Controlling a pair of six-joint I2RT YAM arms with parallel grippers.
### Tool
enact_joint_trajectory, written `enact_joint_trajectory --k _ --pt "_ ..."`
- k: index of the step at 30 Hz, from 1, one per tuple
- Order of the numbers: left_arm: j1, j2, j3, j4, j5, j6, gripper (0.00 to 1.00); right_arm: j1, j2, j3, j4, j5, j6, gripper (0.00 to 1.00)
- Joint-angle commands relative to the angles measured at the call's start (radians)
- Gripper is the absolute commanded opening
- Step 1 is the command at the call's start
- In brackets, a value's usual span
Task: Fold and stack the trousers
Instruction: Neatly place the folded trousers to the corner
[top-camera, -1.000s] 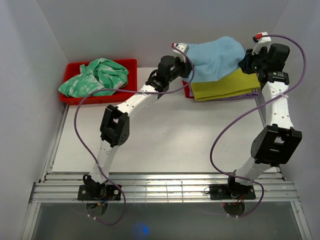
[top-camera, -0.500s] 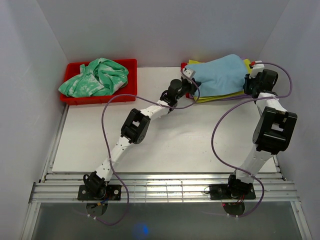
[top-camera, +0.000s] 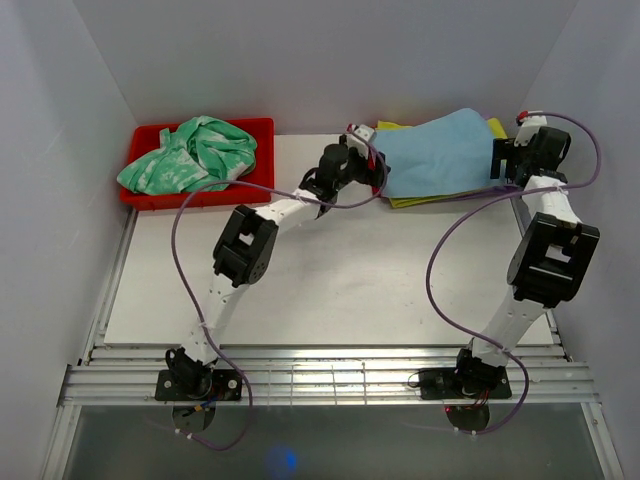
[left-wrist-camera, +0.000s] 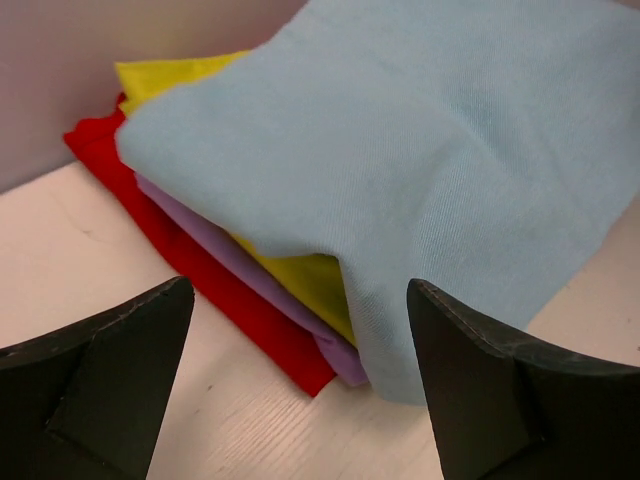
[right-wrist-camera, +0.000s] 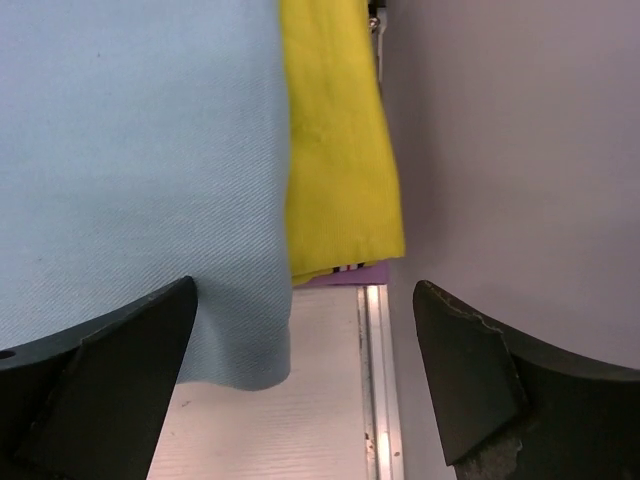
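The left gripper stands wide open, its 2 dark fingers well apart and holding nothing. The folded trousers lie just ahead of it on top of a stack, one corner drooping over the stack's edge to the table, near 1 finger but not touching it. Under the trousers, straight ahead between the fingers, show a yellow cloth, then a purple layer, then a red layer at the bottom, whose edge lies nearest the other finger. The right gripper is spread just as wide and is empty too. The trousers fill the space ahead of 1 of its fingers, their edge just beyond that fingertip. The yellow cloth sticks out from under them straight ahead, and a grey wall rises beyond the other finger. From above, the 2 grippers sit at opposite ends of the stack with the trousers between them. Well away from the left gripper, on the side facing away from the stack, a red tray holds a green garment.
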Motion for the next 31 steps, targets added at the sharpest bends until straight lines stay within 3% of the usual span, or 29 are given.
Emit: enact_joint_trajectory --k 1,3,4,7,9,11,13,17,22,25,31 --pt "0.03 -0.306 -0.031 -0.236 -0.034 0.062 0.98 -0.008 -0.097 0.068 -0.078 -0.001 0.029 0.9" --pt "0.034 -0.369 -0.04 -0.378 -0.114 0.101 0.98 -0.008 -0.153 0.079 -0.158 -0.038 0.032 0.9" --pt "0.037 -0.411 -0.03 -0.555 -0.126 0.101 0.98 -0.009 -0.176 0.081 -0.182 -0.05 0.036 0.9" --pt "0.07 -0.482 0.015 -0.87 -0.161 0.072 0.98 -0.009 -0.263 0.087 -0.307 -0.132 0.029 0.9" --pt "0.115 -0.517 0.001 -0.996 -0.139 0.02 0.98 -0.009 -0.324 0.105 -0.388 -0.236 -0.006 0.9" --pt "0.177 -0.579 -0.051 -1.142 -0.016 -0.002 0.98 -0.009 -0.384 0.114 -0.526 -0.311 -0.055 0.9" --pt "0.243 -0.648 -0.141 -1.185 0.118 0.015 0.98 -0.006 -0.432 0.124 -0.68 -0.411 -0.091 0.9" --pt "0.315 -0.813 -0.324 -1.263 0.154 0.09 0.98 -0.001 -0.528 0.03 -0.864 -0.489 -0.181 0.9" --pt "0.448 -0.993 -0.583 -1.255 0.259 0.153 0.98 0.005 -0.721 -0.253 -0.891 -0.489 -0.23 0.9" --pt "0.464 -1.103 -0.69 -1.224 0.227 0.171 0.98 0.008 -0.813 -0.359 -0.861 -0.462 -0.221 0.9" --pt "0.472 -1.251 -0.787 -1.195 0.236 0.199 0.98 0.011 -0.871 -0.41 -0.861 -0.468 -0.2 0.9"
